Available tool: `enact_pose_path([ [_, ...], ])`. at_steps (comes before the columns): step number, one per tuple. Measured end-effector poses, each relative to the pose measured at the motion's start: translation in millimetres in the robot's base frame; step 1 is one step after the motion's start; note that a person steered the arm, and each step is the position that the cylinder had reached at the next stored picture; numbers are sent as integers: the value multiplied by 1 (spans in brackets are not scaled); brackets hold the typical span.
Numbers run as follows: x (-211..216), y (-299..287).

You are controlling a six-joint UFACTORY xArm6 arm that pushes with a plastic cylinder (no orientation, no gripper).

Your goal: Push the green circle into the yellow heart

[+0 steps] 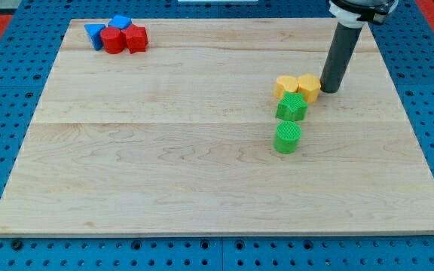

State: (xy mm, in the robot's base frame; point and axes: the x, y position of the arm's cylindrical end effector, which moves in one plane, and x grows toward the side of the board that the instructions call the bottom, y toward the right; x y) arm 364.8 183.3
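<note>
Now | green circle (287,138) upright, axis vertical | my tip (329,89) seemingly touching yellow hexagon (308,87) | no pincer.

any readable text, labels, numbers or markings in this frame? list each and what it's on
None. No words, numbers, brands or signs show on the wooden board, on my tip, or on any block: the green circle, the other green block, the two yellow blocks, and the red and blue blocks at the view's top left. The blue pegboard bears only holes.
</note>
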Motion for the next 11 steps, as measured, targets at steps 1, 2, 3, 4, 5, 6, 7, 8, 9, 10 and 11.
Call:
enact_pose_path([
  [1, 21, 18],
  [2, 105, 2],
  [3, 115, -75],
  [4, 105, -114],
  [5, 133, -121],
  [6, 129, -166],
  [7, 93, -164],
  [8, 73, -144],
  [9, 63, -161],
  [10, 47, -186],
  [11, 44, -146],
])
